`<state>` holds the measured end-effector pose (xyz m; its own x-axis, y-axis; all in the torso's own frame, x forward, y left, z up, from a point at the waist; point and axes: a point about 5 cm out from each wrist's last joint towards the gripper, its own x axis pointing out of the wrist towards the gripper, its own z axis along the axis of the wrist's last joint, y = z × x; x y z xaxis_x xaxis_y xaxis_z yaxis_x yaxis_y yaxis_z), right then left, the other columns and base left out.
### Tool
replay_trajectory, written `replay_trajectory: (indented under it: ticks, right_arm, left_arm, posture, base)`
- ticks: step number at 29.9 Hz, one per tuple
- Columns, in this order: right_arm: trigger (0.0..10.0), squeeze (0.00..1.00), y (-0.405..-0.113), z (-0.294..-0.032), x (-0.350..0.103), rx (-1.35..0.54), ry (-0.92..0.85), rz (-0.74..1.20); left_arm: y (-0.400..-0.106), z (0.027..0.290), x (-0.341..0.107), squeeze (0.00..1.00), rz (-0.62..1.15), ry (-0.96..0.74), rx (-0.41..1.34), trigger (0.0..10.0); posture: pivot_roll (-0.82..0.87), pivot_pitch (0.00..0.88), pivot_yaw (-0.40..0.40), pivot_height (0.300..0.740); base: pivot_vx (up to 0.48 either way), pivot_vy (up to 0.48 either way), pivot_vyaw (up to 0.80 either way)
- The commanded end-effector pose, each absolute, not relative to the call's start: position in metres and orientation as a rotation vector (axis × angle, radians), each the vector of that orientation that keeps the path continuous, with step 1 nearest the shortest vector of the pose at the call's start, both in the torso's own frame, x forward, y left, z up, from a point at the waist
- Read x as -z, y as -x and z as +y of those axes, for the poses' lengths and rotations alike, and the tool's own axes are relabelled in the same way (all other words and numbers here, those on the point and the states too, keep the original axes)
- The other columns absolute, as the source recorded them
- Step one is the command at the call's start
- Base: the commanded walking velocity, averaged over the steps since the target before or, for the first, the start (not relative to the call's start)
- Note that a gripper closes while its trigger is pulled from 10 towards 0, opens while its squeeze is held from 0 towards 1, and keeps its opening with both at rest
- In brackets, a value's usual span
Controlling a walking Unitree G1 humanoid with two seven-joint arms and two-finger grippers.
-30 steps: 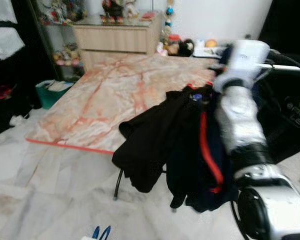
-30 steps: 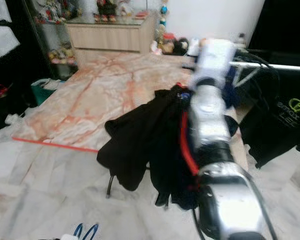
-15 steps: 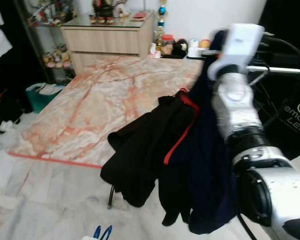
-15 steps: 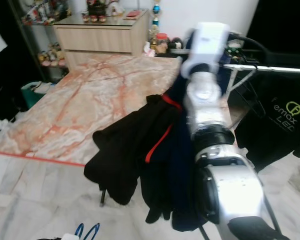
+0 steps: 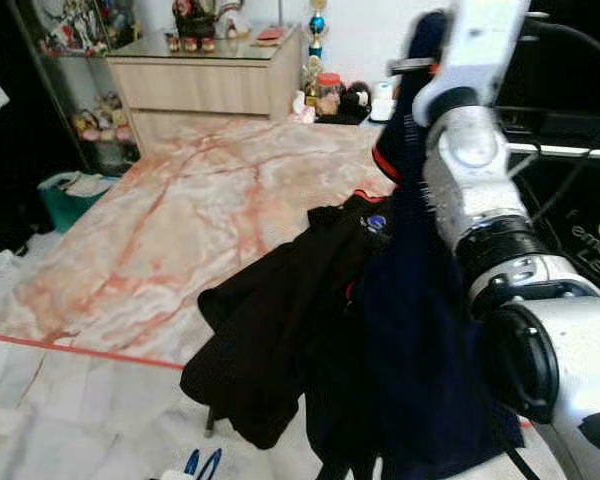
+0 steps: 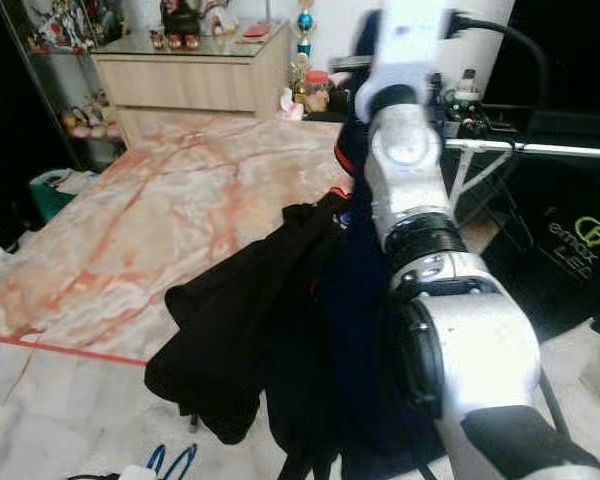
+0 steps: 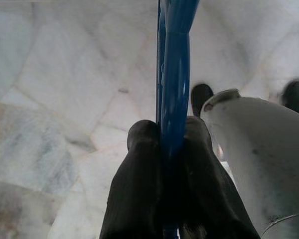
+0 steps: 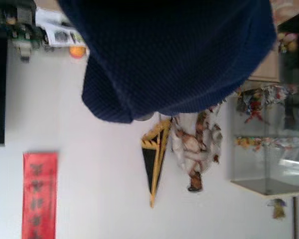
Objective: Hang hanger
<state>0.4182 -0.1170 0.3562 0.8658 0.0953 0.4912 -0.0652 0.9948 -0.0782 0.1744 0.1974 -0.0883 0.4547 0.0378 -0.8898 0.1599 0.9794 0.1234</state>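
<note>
A blue hanger (image 7: 174, 74) is clamped between the two black fingers of my left gripper (image 7: 164, 144), which hangs low over the white tiled floor. The hanger's tip also shows at the bottom of the left eye view (image 5: 202, 463). My right arm (image 5: 475, 150) is raised high in front of me. A navy garment (image 5: 420, 330) with red trim hangs from its far end. In the right wrist view the same navy garment (image 8: 174, 55) covers the space in front of the camera. Below it a heap of black clothes (image 5: 270, 340) is draped over the edge of the marble-patterned table.
A metal clothes rail (image 6: 540, 150) runs on the right, with a black logo shirt (image 6: 570, 250) hanging from it. A marble-patterned table (image 5: 180, 220) lies ahead, a wooden dresser (image 5: 205, 85) behind it and a teal basket (image 5: 65, 195) on the left.
My right arm has risen and lifted the navy garment up off the black heap. The camera has shifted. The blue hanger stays low at the bottom.
</note>
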Motion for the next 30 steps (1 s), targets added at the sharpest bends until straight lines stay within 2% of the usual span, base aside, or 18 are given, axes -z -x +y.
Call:
replay_trajectory:
  ticks: [1, 4, 5, 7, 12, 17, 22, 24, 30]
  right_arm:
    - [10.0, 0.0, -0.419, -0.126, -0.358, -0.067, 0.058, -0.512]
    - [10.0, 0.0, -0.423, -0.126, -0.339, -0.067, 0.092, -0.426]
    - [10.0, 0.0, -0.426, -0.127, -0.319, -0.058, 0.116, -0.334]
    - [10.0, 0.0, -0.427, -0.128, -0.306, -0.058, 0.129, -0.278]
    - [10.0, 0.0, -0.424, -0.131, -0.238, -0.083, 0.164, -0.081]
    - [10.0, 0.0, -0.416, -0.138, -0.201, -0.069, 0.132, -0.01]
    - [10.0, 0.0, -0.409, -0.145, -0.186, -0.043, 0.105, -0.005]
    - [10.0, 1.0, -0.404, -0.148, -0.183, -0.036, 0.083, -0.039]
    - [10.0, 1.0, -0.387, -0.15, -0.173, -0.004, 0.056, -0.085]
  left_arm:
    - [-0.172, 0.193, 0.09, 0.0, 1.106, -0.206, 0.096, 10.0]
    - [-0.171, 0.193, 0.09, 0.0, 1.107, -0.206, 0.095, 10.0]
    - [-0.171, 0.193, 0.09, 0.0, 1.108, -0.207, 0.096, 10.0]
    - [-0.171, 0.193, 0.09, 0.0, 1.108, -0.208, 0.097, 10.0]
    - [-0.17, 0.192, 0.091, 0.0, 1.115, -0.205, 0.116, 10.0]
    - [-0.17, 0.191, 0.091, 0.0, 1.118, -0.205, 0.13, 10.0]
    - [-0.17, 0.192, 0.091, 0.0, 1.119, -0.208, 0.136, 10.0]
    - [-0.17, 0.192, 0.091, 0.0, 1.117, -0.211, 0.138, 10.0]
    - [-0.171, 0.192, 0.091, 0.0, 1.114, -0.211, 0.14, 10.0]
  posture:
    - [0.04, 0.0, 0.043, 0.74]
    - [0.04, 0.001, 0.042, 0.74]
    - [0.04, 0.0, 0.042, 0.74]
    - [0.04, 0.0, 0.042, 0.74]
    - [0.04, 0.0, 0.043, 0.74]
    - [0.04, 0.0, 0.046, 0.74]
    - [0.03, 0.0, 0.053, 0.74]
    - [0.03, 0.001, 0.053, 0.74]
    - [0.04, 0.004, 0.049, 0.74]
  base:
    - [0.289, 0.0, 0.0]
    - [0.285, 0.0, 0.0]
    - [0.274, 0.0, 0.0]
    - [0.264, 0.0, 0.0]
    - [0.0, 0.0, 0.0]
    - [0.0, 0.0, 0.0]
    - [0.0, 0.0, 0.0]
    - [0.0, 0.0, 0.0]
    - [0.0, 0.0, 0.0]
